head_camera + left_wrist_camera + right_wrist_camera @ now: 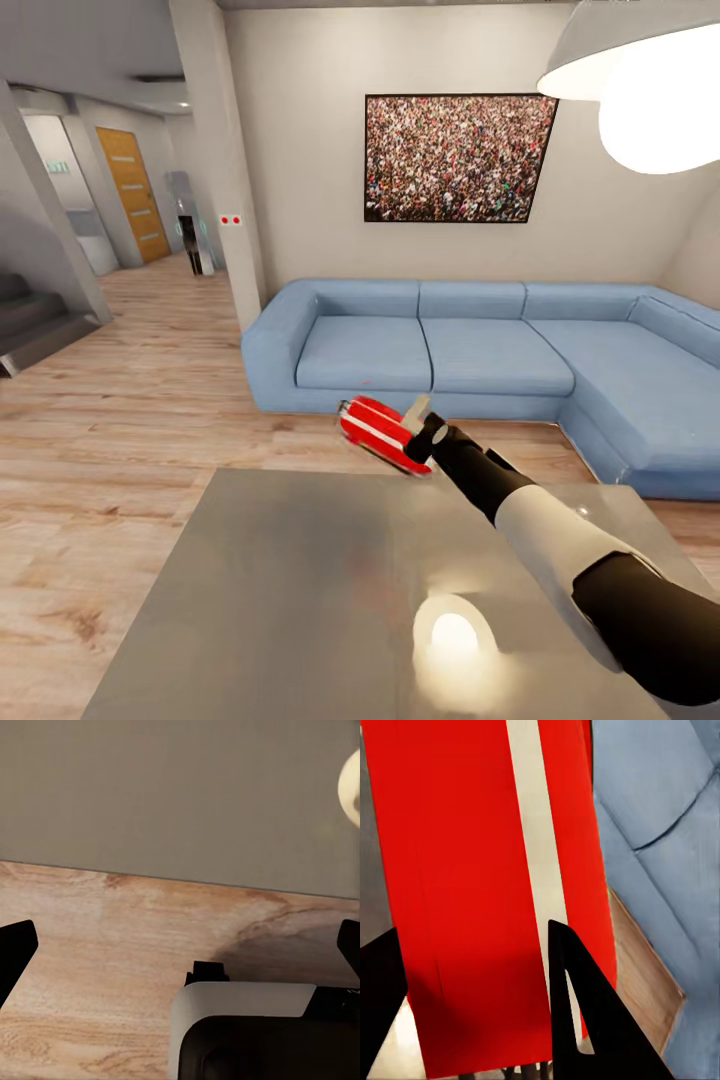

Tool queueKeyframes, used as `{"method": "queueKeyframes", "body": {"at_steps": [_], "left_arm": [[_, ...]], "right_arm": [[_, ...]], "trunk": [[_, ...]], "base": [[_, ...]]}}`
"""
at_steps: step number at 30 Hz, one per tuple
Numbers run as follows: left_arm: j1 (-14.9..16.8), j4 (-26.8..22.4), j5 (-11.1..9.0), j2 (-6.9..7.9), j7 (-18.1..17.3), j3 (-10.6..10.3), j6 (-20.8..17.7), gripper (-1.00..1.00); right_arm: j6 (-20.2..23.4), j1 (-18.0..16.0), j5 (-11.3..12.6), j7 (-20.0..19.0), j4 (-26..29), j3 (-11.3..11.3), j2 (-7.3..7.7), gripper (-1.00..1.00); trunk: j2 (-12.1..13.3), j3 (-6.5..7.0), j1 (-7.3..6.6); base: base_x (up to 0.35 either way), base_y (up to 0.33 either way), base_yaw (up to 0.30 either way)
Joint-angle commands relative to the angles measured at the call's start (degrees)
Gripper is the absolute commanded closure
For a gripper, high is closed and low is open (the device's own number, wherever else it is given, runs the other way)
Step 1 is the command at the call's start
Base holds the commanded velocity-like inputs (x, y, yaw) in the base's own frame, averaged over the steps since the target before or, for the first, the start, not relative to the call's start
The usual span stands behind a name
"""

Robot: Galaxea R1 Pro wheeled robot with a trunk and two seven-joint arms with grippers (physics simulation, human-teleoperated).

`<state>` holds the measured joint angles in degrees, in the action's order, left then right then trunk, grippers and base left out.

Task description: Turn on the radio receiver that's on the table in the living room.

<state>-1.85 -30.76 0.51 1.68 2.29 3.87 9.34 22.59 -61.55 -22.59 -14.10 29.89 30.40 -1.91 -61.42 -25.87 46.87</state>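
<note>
Radio receiver (pixel 383 433) beyond table (pixel 300 590) edge

right gripper (pixel 418 432) on tilted radio receiver (pixel 380 432), table (pixel 280 590)

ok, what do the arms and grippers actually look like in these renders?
Right arm: glossy black segments with a white shell mid-forearm, tapering to a black wrist and a pale tip at the right gripper. Its fingers are flat black, wedge-shaped. Left gripper: the same black fingers, above a white-over-black rounded housing. No cables visible.
</note>
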Motion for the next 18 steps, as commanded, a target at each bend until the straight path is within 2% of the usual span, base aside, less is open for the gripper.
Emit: {"method": "queueKeyframes", "body": {"at_steps": [1, 4, 5, 6, 9, 10, 12, 13, 15, 18], "left_arm": [[0.00, 0.00, 0.00, 0.00, 0.02, 0.00, 0.00, -1.00], [0.00, 0.00, 0.01, 0.00, 0.06, 0.00, -0.02, -1.00], [0.00, 0.00, 0.01, 0.02, 0.07, 0.00, -0.02, -1.00], [0.00, 0.00, 0.01, 0.03, 0.07, 0.00, -0.02, -1.00], [0.00, 0.00, 0.01, 0.06, 0.08, 0.00, 0.01, -1.00], [0.00, 0.00, 0.01, 0.07, 0.08, 0.00, 0.00, -1.00], [0.00, 0.00, 0.01, 0.06, 0.08, 0.00, -0.01, -1.00], [0.00, 0.00, 0.01, 0.05, 0.08, 0.00, -0.02, -1.00], [0.00, 0.00, 0.01, 0.05, 0.08, 0.00, -0.01, -1.00], [0.00, 0.00, 0.01, 0.07, 0.08, 0.00, -0.02, -1.00]], "right_arm": [[0.21, 0.05, 1.02, 3.88, -0.07, 0.13, -0.56, 1.00], [0.24, 0.06, 1.20, 13.86, -0.32, 0.18, -1.71, 1.00], [0.25, 0.10, 1.19, 17.74, -0.43, 0.25, -2.46, 1.00], [0.25, 0.14, 1.17, 19.67, -0.47, 0.27, -2.89, 1.00], [0.26, 0.55, 1.02, 32.24, -0.65, 0.55, -5.19, 1.00], [0.26, 0.68, 1.01, 34.55, -0.68, 0.74, -5.49, 1.00], [0.21, 1.16, 1.02, 43.53, -0.75, 2.44, -6.38, 1.00], [0.15, 1.27, 1.04, 45.59, -0.76, 3.15, -6.52, 1.00], [-0.04, 1.70, 1.15, 52.43, -0.78, 6.66, -6.80, 1.00], [0.09, 2.04, 1.34, 57.79, -0.85, 10.61, -6.95, 1.00]], "trunk": [[0.00, -0.01, 0.00], [0.00, -0.01, 0.00], [0.00, -0.01, 0.00], [0.00, -0.01, 0.00], [0.00, -0.01, 0.00], [0.00, -0.01, 0.00], [0.00, -0.01, 0.00], [0.00, -0.01, 0.00], [0.00, -0.01, 0.00], [0.00, -0.01, 0.00]], "base": [[0.000, 0.000, 0.000], [0.000, 0.000, 0.000], [0.000, 0.000, 0.000], [0.000, 0.000, 0.000], [0.000, 0.000, 0.000], [0.000, 0.000, 0.000], [0.000, 0.000, 0.000], [0.000, 0.000, 0.000], [0.000, 0.000, 0.000], [0.000, 0.000, 0.000]]}}
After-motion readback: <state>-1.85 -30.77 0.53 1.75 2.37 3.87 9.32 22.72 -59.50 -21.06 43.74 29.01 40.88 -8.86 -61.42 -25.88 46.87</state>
